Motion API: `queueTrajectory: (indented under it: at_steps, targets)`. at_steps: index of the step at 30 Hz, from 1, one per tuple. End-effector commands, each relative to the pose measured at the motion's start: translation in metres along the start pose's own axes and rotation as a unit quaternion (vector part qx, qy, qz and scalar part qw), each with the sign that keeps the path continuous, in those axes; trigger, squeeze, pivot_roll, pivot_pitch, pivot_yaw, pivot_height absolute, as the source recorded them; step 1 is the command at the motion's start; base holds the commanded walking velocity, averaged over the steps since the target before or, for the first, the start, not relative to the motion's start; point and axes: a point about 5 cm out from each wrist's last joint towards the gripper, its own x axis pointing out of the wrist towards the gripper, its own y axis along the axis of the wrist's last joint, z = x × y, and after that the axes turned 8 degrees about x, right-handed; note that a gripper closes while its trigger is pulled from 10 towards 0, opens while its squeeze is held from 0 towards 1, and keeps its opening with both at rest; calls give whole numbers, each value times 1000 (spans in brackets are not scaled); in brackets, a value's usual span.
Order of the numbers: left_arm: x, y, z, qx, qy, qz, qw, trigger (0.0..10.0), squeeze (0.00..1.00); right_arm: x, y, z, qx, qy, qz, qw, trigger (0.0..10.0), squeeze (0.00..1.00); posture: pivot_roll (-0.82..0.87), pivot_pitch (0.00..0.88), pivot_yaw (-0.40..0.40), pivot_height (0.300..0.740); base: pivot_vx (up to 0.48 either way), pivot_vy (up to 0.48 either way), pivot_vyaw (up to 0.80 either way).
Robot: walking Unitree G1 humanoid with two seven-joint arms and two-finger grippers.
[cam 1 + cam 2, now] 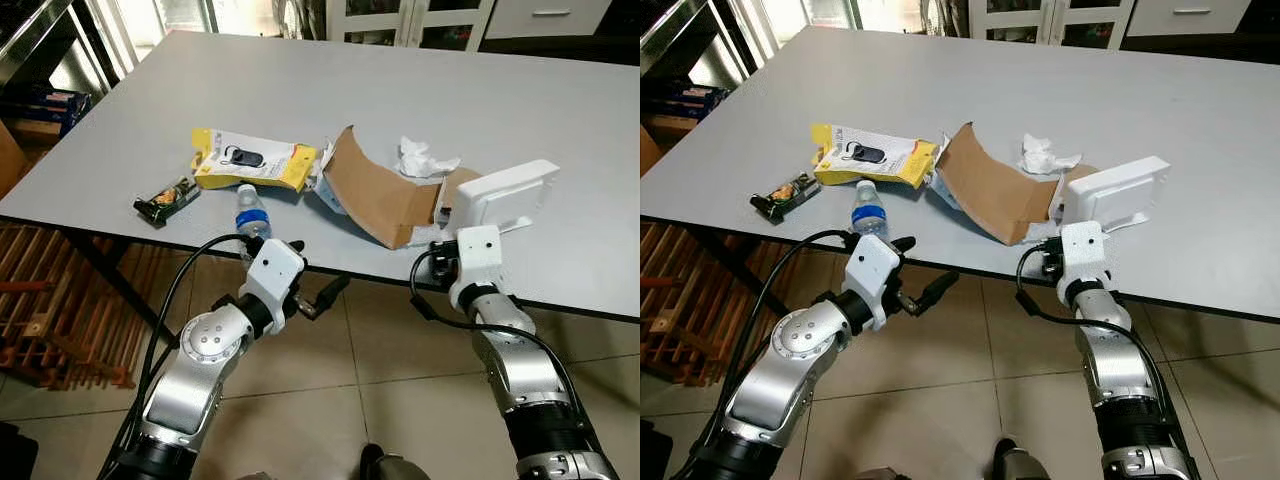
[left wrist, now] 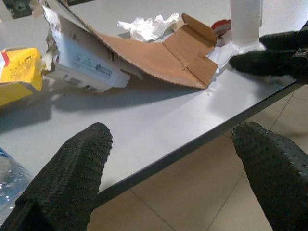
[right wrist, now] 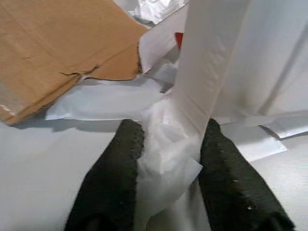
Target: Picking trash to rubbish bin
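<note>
**Right hand on white paper at surface edge, left hand open below it**

Left eye view: I see the grey surface (image 1: 560, 130) with trash along its near edge. Yellow package (image 1: 250, 160) lies flat, snack wrapper (image 1: 167, 200) just beside it toward the robot's left, water bottle (image 1: 251, 212) on its side near the edge. Torn cardboard box (image 1: 375, 195) stands curled up in the middle, crumpled tissue (image 1: 420, 157) behind it. White box (image 1: 503, 195) sits tilted at the cardboard's right end. Left hand (image 1: 322, 297) is off the surface, just below its edge, over tiled floor (image 1: 400, 400). Right hand is hidden behind its wrist block, up against the white box.

Right eye view: same layout. Left hand's fingers (image 1: 930, 291) point toward the robot's right, under the edge.

Left wrist view: I see left hand (image 2: 178, 173) with fingers wide apart, nothing between them. Surface edge runs across ahead, cardboard box and tissue beyond. Bottle blurred at one finger. Right hand's black fingers (image 2: 269, 60) rest on white paper by the white box.

Right wrist view: right hand (image 3: 171, 178) fingers sit either side of crumpled white paper (image 3: 166, 149), both touching it, pinching it. White box's edge held between the fingers too, cardboard beside.
</note>
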Motion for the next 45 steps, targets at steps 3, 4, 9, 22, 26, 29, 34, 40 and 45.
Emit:
queueTrajectory:
  at_steps: [3, 4, 9, 22, 26, 29, 34, 40, 45]
  targets:
    - [-1, 2, 2, 7, 4, 1, 1000, 10000, 0, -2, 5, 7, -20, -24, 24, 999, 0, 0, 47, 175, 36, 740, 0, 0, 0]
    - [-1, 2, 2, 8, 4, 2, 1000, 10000, 0, -2, 12, 9, -27, -34, 47, 998, 0, 0, 45, 175, 35, 740, 0, 0, 0]
    - [-1, 2, 3, 9, 5, 2, 1000, 10000, 0, -2, 24, 11, -38, -47, 83, 995, 0, 0, 42, 175, 35, 740, 0, 0, 0]
    - [1, 2, 3, 11, 4, 3, 1000, 10000, 0, -3, 64, 19, -63, -85, 172, 979, 0, 0, 37, 168, 40, 740, 0, 0, 0]
    - [2, 1, 4, 10, 2, 2, 1000, 10000, 0, -3, 82, 18, -63, -89, 202, 973, 0, 0, 37, 168, 40, 740, 0, 0, 0]
    - [2, 1, 4, 10, 1, 2, 1000, 10000, 0, -3, 87, 18, -63, -89, 209, 972, 0, 0, 35, 166, 38, 740, 0, 0, 0]
    - [2, 1, 5, 9, 1, 1, 1000, 10000, 0, -2, 92, 19, -60, -90, 216, 970, 0, 0, 37, 164, 34, 740, 0, 0, 0]
    - [2, 1, 5, 9, 2, 2, 1000, 10000, 0, -3, 97, 15, -53, -86, 225, 969, 0, 0, 35, 163, 34, 740, 0, 0, 0]
    - [3, 1, 6, 9, 1, 2, 1000, 10000, 0, 5, 76, 11, -48, -61, 151, 985, 0, 0, 29, 162, 33, 740, 0, 0, 0]
